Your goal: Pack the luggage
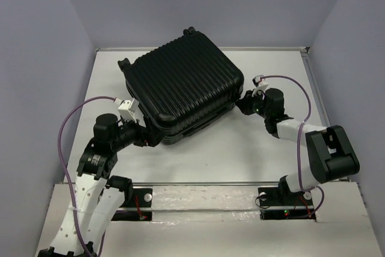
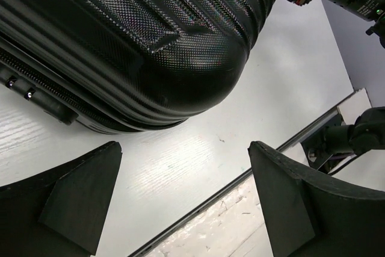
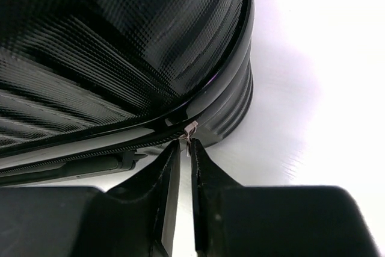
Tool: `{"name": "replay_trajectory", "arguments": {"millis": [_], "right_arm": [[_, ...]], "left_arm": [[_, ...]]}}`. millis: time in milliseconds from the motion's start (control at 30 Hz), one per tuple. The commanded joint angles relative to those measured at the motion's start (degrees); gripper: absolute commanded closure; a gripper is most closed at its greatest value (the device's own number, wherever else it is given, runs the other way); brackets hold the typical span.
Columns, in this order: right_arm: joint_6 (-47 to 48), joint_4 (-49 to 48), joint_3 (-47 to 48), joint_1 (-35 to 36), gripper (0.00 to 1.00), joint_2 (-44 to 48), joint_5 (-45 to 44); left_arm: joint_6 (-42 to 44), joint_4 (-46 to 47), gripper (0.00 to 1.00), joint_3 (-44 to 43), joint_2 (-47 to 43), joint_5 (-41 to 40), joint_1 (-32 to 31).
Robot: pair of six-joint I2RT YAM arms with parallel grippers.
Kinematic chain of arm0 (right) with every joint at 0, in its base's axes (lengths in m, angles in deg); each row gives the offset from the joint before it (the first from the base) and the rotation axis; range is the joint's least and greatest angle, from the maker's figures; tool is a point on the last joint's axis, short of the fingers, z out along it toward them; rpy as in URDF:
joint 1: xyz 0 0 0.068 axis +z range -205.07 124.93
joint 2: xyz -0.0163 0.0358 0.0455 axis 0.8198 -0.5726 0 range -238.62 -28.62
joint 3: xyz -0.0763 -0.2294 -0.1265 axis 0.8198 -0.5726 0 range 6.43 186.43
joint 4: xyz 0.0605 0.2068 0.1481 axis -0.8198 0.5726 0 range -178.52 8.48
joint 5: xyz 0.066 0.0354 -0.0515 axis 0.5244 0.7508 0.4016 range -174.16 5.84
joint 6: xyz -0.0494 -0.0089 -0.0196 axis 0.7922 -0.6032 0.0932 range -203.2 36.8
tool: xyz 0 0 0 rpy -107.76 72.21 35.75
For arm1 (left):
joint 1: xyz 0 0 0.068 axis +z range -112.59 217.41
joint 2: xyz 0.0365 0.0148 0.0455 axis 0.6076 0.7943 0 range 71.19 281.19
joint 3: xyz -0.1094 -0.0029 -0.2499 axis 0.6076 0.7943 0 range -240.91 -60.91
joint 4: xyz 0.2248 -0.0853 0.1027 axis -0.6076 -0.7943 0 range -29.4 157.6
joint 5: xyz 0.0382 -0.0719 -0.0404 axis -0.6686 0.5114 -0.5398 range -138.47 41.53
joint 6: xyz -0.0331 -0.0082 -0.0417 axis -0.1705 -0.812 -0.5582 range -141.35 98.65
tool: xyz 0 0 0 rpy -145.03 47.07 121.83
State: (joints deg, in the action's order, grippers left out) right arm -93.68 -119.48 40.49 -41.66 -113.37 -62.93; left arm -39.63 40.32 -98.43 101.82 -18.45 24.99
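Right tool (image 3: 186,144) pinching zipper pull (image 3: 191,129), black luggage (image 1: 183,82)

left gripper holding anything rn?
No: in the left wrist view the left gripper stands wide open, bare table between its fingers and the luggage beyond their tips.

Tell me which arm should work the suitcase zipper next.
The right. The right gripper looks pinched on the zipper pull at the luggage corner seam, so it could probably start pulling at once. The left gripper is open beside another corner, holding nothing.
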Motion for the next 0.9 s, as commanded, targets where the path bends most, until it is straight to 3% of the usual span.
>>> {"name": "replay_trajectory", "arguments": {"millis": [0, 67, 200, 433, 667, 867], "right_arm": [[1.16, -3.67, 2.76, -0.05, 0.87, -0.59, -0.49], [1.43, -3.76, 3.46, -0.05, 0.93, -1.20, -0.49], [0.20, -8.41, 0.40, -0.05, 0.93, 0.81, -1.28], [-1.12, -6.31, -1.28, 1.87, 0.93, 3.27, -0.05], [-0.77, 1.42, -4.26, 5.74, 0.93, 10.21, -3.04], [-5.51, 10.73, -7.69, 16.19, 0.93, 17.51, -6.55]], "left_arm": [[0.62, 4.43, 0.01, -1.24, 2.67, 3.46, -0.76], [0.36, 5.31, 0.01, -0.80, 3.99, 3.81, -1.54], [-1.40, 8.04, 0.01, -0.10, 5.66, 2.86, -4.36], [-3.60, 11.46, 0.01, -0.28, 9.00, -2.06, -9.62], [-6.85, 16.74, 0.01, -0.27, 10.50, -8.92, -14.82], [-8.70, 21.48, 0.01, -1.15, 11.91, -10.24, -16.22]]}}
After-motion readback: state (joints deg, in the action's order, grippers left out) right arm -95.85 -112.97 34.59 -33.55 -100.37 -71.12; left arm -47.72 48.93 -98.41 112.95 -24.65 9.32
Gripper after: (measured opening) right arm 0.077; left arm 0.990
